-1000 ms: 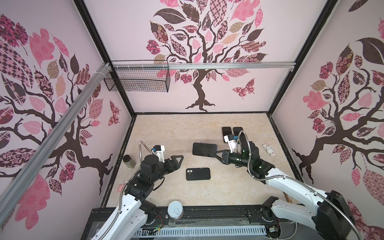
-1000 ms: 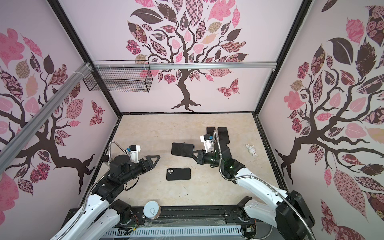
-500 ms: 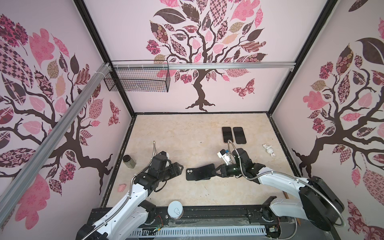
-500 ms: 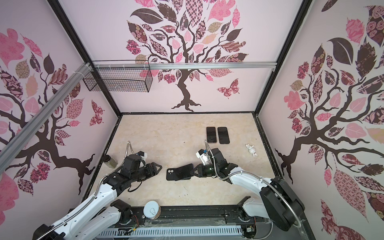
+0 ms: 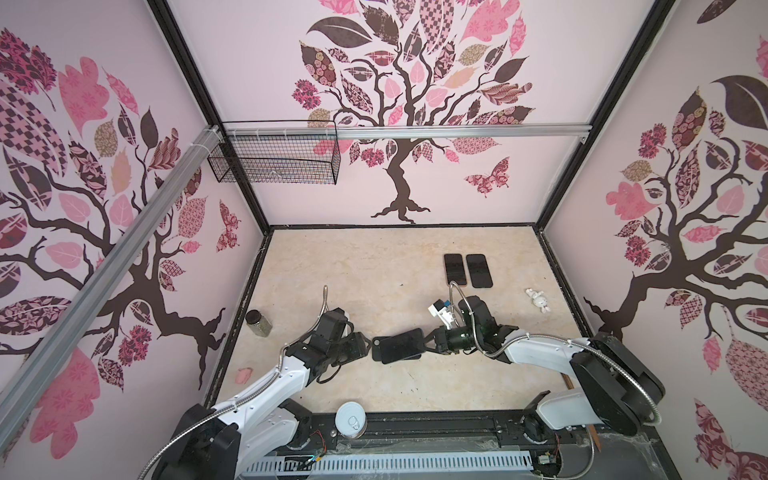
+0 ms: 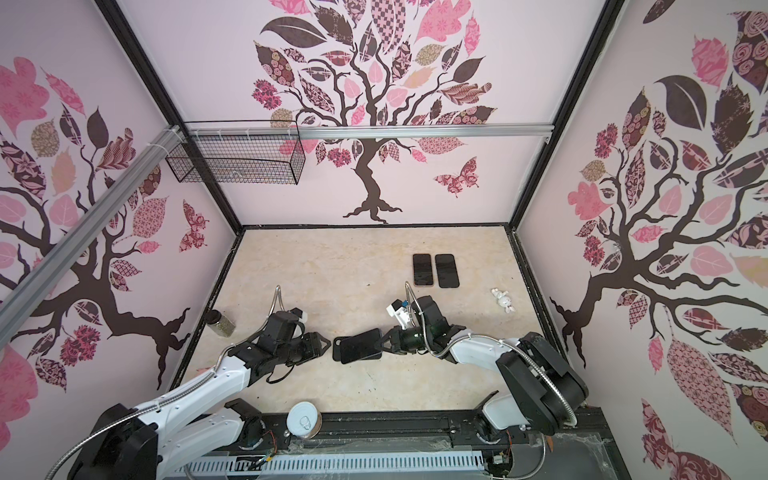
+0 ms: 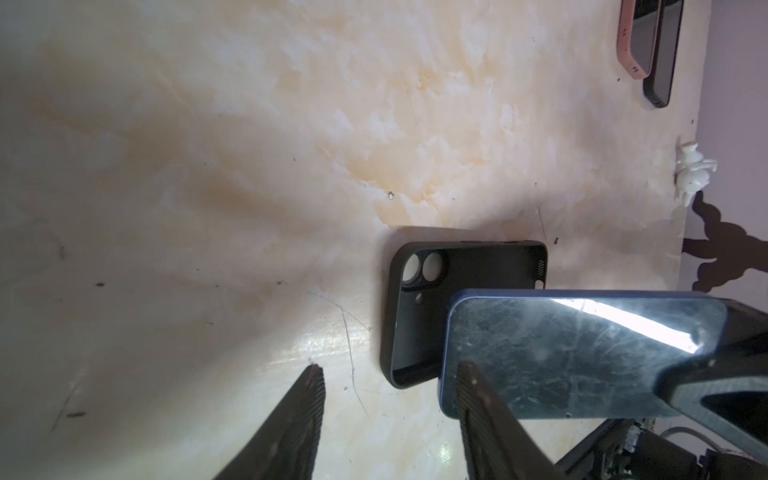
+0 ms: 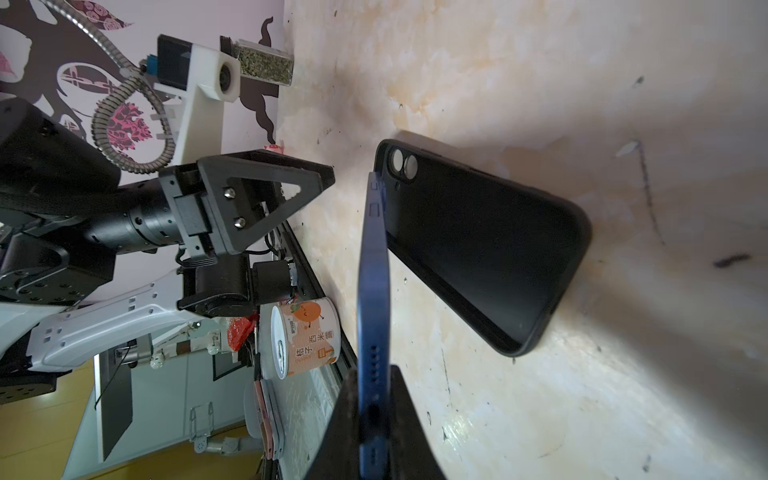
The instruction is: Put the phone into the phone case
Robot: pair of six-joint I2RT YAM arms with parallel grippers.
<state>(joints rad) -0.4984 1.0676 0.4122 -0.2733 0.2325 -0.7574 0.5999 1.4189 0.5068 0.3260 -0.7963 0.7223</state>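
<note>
The phone case (image 7: pixel 415 299) lies open side up, near centre on the marble-pattern table (image 5: pixel 353 266). The right gripper (image 5: pixel 427 346) clamps the phone (image 5: pixel 401 347) by its right end, tilted over the case. The left gripper (image 7: pixel 390 370), jaws apart, sits just left of the case. A jar (image 5: pixel 258 323) of green flakes stands at the left edge. A wire basket (image 5: pixel 274 162) hangs on the far wall (image 5: pixel 478 203); tree decals (image 5: pixel 400 183) cover the walls.

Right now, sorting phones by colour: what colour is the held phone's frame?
Blue. The phone shows its edge best in the right wrist view.
</note>
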